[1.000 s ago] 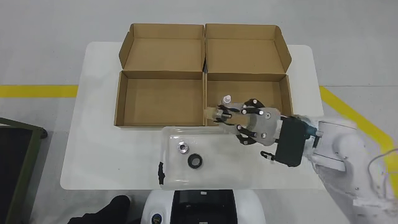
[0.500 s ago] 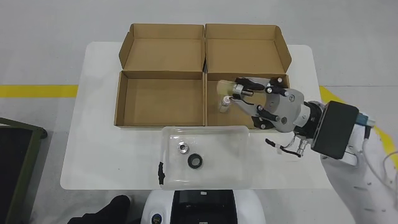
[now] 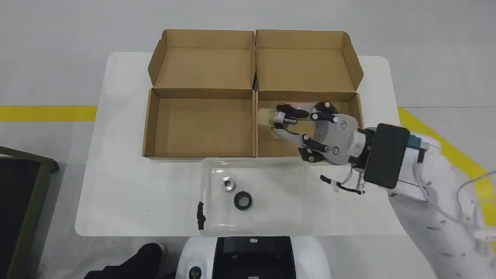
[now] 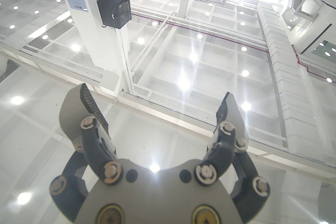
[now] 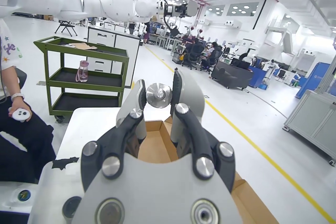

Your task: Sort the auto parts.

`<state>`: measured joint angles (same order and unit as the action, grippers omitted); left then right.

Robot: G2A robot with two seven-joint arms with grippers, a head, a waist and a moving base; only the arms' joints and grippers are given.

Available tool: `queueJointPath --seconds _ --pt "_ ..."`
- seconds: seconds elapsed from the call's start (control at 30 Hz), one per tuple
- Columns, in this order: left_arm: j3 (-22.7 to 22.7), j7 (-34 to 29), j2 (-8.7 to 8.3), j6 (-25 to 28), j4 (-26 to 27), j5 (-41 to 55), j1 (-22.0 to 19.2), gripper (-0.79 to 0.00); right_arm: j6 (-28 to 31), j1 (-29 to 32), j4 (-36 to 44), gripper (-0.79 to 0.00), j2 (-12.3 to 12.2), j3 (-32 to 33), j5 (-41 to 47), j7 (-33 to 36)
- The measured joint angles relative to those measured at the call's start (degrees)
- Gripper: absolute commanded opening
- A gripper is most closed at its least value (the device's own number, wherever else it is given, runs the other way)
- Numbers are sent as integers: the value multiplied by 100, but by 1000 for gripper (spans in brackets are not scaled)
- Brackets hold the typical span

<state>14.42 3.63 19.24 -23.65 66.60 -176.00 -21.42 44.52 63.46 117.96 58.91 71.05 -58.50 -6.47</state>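
The right gripper (image 3: 284,117) hangs over the right-hand open brown cardboard box (image 3: 346,109), at the end of it nearest the wall it shares with the left-hand open brown cardboard box (image 3: 200,128). In its own wrist view the right gripper (image 5: 158,95) is clamped on a small round silver metal disc with a stub at its centre (image 5: 158,95). The ribbed inner faces of both fingers press against the disc's rim, and the disc's flat face is turned toward the camera. From above, the disc (image 3: 277,118) is little more than a pale speck between the fingertips. It appears to be held above the box floor rather than resting on it, though the height is hard to judge. Both boxes sit side by side at the far part of the white table (image 3: 116,163), with their lids folded back flat behind them. Just in front of the boxes lies a clear plastic tray (image 3: 294,201), which holds a small silver ring-shaped part (image 3: 227,184) and, near it, a black rubber ring (image 3: 244,200). The two rings lie apart from each other in the tray's left half. The left gripper (image 4: 155,93) points up at the ceiling, its two toothed fingers spread wide with nothing between them.
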Motion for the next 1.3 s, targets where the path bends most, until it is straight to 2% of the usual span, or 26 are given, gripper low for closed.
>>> queueJointPath --seconds 0.2,0.67,0.93,1.3 --pt "0 0 0 0 0 0 0 0 339 50 -352 -785 -12 -131 -107 392" --pt "0 0 0 0 0 0 0 0 620 508 -1095 -785 -112 191 -109 1095" --pt "0 0 0 0 0 0 0 0 495 665 -1444 -785 -154 373 -140 1388" --pt "0 0 0 0 0 0 0 0 283 549 -1966 -785 -189 528 -397 1741"
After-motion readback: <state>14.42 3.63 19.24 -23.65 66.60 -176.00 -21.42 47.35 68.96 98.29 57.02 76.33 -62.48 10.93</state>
